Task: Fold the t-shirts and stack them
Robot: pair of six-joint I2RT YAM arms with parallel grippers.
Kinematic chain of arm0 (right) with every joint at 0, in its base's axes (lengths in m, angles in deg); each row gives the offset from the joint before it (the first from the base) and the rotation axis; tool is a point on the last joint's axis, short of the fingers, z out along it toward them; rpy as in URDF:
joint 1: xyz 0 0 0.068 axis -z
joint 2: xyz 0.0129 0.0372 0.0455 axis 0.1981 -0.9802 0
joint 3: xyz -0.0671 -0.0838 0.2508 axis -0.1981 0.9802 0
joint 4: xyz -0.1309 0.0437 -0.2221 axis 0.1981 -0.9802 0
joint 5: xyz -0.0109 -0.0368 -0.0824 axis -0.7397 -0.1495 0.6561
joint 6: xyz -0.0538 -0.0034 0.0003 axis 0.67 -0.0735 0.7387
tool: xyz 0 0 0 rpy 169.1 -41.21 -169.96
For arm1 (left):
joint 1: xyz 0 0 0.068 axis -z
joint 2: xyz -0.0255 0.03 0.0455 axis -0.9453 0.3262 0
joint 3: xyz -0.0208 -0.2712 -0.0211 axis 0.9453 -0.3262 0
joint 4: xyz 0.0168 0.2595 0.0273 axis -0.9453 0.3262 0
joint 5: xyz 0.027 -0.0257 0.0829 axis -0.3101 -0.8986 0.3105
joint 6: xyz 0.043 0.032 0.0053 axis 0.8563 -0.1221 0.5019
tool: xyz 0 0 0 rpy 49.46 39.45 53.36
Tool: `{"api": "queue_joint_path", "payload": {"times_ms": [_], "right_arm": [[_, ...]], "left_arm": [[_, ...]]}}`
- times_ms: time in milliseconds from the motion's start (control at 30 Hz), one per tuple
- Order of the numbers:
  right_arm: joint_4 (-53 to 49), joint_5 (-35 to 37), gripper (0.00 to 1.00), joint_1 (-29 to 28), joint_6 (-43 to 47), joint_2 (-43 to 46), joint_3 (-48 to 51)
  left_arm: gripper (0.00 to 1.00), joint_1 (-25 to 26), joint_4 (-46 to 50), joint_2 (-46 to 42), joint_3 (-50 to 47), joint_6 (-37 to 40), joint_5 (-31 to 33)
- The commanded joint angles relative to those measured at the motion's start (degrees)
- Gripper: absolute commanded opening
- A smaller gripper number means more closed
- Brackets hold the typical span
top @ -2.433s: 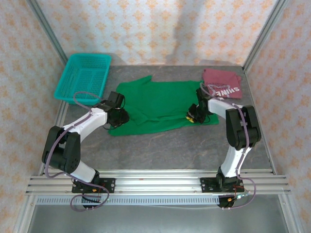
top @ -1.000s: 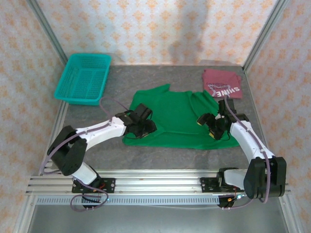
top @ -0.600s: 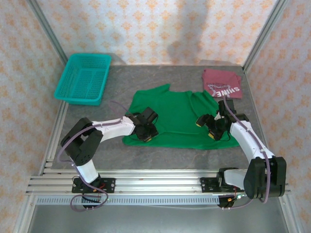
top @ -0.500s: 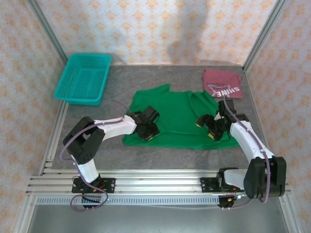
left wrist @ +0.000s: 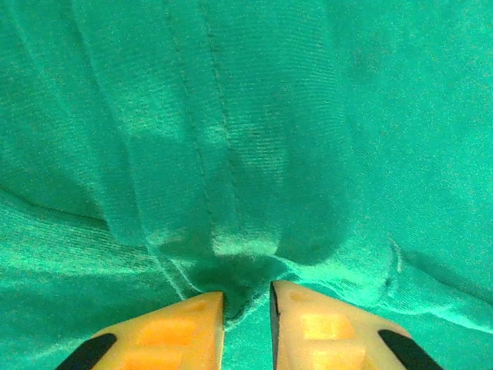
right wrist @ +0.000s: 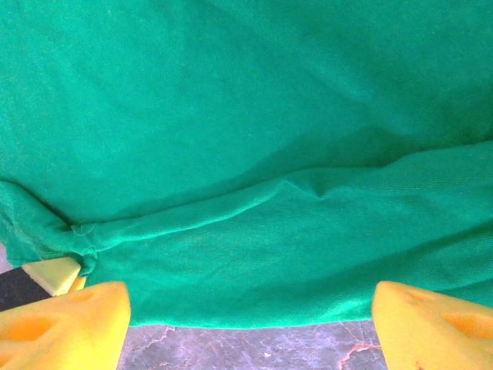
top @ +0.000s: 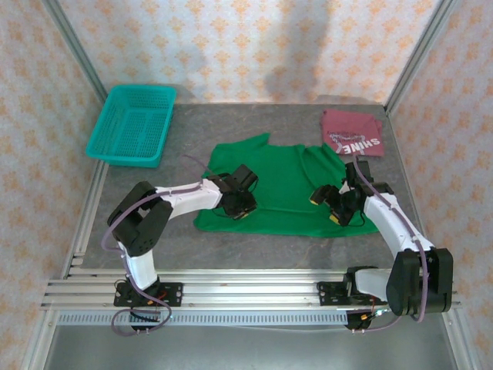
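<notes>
The green t-shirt (top: 286, 189) lies spread on the grey table (top: 254, 247), its lower hem toward the arms. My left gripper (top: 241, 206) is down on the shirt's lower left part. In the left wrist view its orange fingertips (left wrist: 202, 312) stand almost together, and the left gripper (left wrist: 246, 297) is shut on a small puckered ridge of green cloth (left wrist: 231, 154). My right gripper (top: 333, 208) sits low over the shirt's lower right hem. In the right wrist view the right gripper (right wrist: 250, 308) is open wide, spanning the hem (right wrist: 254, 301) with bare table between. The maroon t-shirt (top: 352, 132) lies folded at the back right.
A teal mesh basket (top: 132, 123) stands at the back left. Patterned walls and metal posts enclose the table. An aluminium rail (top: 254, 289) runs along the near edge, with bare table between it and the shirt's hem.
The left gripper slid right along the shirt's lower left part and its jaws closed on a pinch of cloth. The right gripper opened wide and rose. Earlier, the shirt shifted right and nearer.
</notes>
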Motion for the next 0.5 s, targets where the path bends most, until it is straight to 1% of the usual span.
{"api": "queue_joint_path", "payload": {"times_ms": [0,67,100,233,467], "right_arm": [[-0.3,-0.1,0.82,-0.3,0.9,0.3,0.4],[-0.6,-0.2,0.82,-0.3,1.1,0.4,-0.2],[-0.6,-0.1,0.82,-0.3,1.1,0.4,-0.2],[0.6,-1.6,0.82,-0.3,0.5,0.3,0.3],[3.1,-3.3,0.82,-0.4,-0.8,-0.1,1.0]], "left_arm": [[0.12,0.4,2.9,0.9,0.9,0.9,1.6],[0.03,0.4,3.7,0.4,0.7,1.5,2.1],[0.00,0.4,3.9,0.3,0.8,1.8,2.4],[0.00,0.1,5.7,-0.5,2.4,3.7,4.1],[0.00,-1.4,9.4,0.7,10.7,8.1,6.8]]}}
